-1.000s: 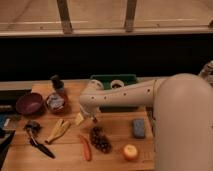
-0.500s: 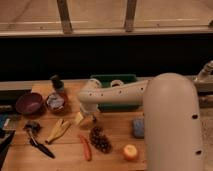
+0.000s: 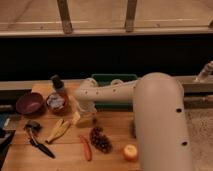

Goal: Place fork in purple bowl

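The purple bowl point(image 3: 29, 103) sits at the far left of the wooden table, dark maroon and plain. The fork does not show; it may be hidden under the gripper. My gripper point(image 3: 86, 114) hangs from the white arm point(image 3: 152, 115) and points down at the table. It is right of the banana point(image 3: 60, 129) and well to the right of the purple bowl. A small pale yellow piece point(image 3: 76, 117) lies just left of the gripper.
An orange-rimmed bowl point(image 3: 56, 101) and a dark bottle point(image 3: 57, 82) stand right of the purple bowl. A black-handled tool point(image 3: 39, 141), a red pepper point(image 3: 86, 148), a bunch of dark grapes and an orange fruit point(image 3: 130, 152) lie in front. A green bin point(image 3: 114, 79) stands behind the arm.
The arm has swung further left and nearer the camera, now covering the blue sponge and the table's right side. The gripper stays low beside the banana.
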Available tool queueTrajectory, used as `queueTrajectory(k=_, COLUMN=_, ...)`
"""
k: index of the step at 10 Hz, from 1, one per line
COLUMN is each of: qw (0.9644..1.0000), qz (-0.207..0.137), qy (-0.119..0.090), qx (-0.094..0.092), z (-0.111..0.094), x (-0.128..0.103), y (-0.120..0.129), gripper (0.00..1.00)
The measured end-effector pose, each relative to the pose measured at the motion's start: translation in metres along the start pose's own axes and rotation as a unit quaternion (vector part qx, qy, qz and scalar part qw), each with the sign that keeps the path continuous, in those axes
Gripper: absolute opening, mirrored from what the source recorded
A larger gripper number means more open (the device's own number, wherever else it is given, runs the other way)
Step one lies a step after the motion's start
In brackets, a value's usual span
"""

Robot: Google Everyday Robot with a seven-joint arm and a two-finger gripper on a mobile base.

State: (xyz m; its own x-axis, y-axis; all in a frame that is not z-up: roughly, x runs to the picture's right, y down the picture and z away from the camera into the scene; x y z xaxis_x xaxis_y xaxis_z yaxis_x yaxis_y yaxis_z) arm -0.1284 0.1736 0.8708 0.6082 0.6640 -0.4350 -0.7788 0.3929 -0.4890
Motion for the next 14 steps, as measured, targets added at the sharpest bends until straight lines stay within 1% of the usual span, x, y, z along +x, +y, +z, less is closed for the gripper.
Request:
queueTrajectory(k=1, qw=1.0000, qz=0.000, qy=0.002, qx=0.000, z=0.0011, x=0.0001, y=-0.0004, gripper=0.79)
queueTrajectory(k=2, qw=1.0000, qz=0.000, qy=0.003, qx=-0.001, z=0.0030, x=0.0002, y=0.0002, gripper=0.74)
queueTrajectory(k=4, qw=1.0000, qz=-0.002, qy=0.008, qx=0.001, z=0.0066, x=0.0007, y=0.0022, gripper=0.53)
queueTrajectory(k=6, qw=0.9999, qz=-0.002, qy=0.010, qx=0.002, z=0.0078, x=0.0014, y=0.0026, gripper=0.35)
queueTrajectory(k=7, qw=0.9999, qz=-0.002, qy=0.010, qx=0.003, z=0.0071, x=0.0011, y=0.0022, gripper=0.26)
queueTrajectory(k=8, qw=0.9999, qz=-0.002, qy=0.010, qx=0.003, z=0.0044, x=0.0008, y=0.0018, gripper=0.14)
queueTrajectory(k=9, qw=0.9999, qz=-0.001, qy=0.009, qx=0.003, z=0.0022, x=0.0006, y=0.0019, gripper=0.05)
queueTrajectory(k=10, qw=0.9999, qz=-0.004, qy=0.012, qx=0.002, z=0.0028, x=0.0013, y=0.0058, gripper=0.00)
queueTrajectory(k=12, qw=0.9999, qz=-0.005, qy=0.011, qx=0.003, z=0.0036, x=0.0033, y=0.0042, gripper=0.00)
queueTrajectory(k=14, qw=0.9999, qz=-0.006, qy=0.010, qx=0.005, z=0.0053, x=0.0064, y=0.0081, gripper=0.00)
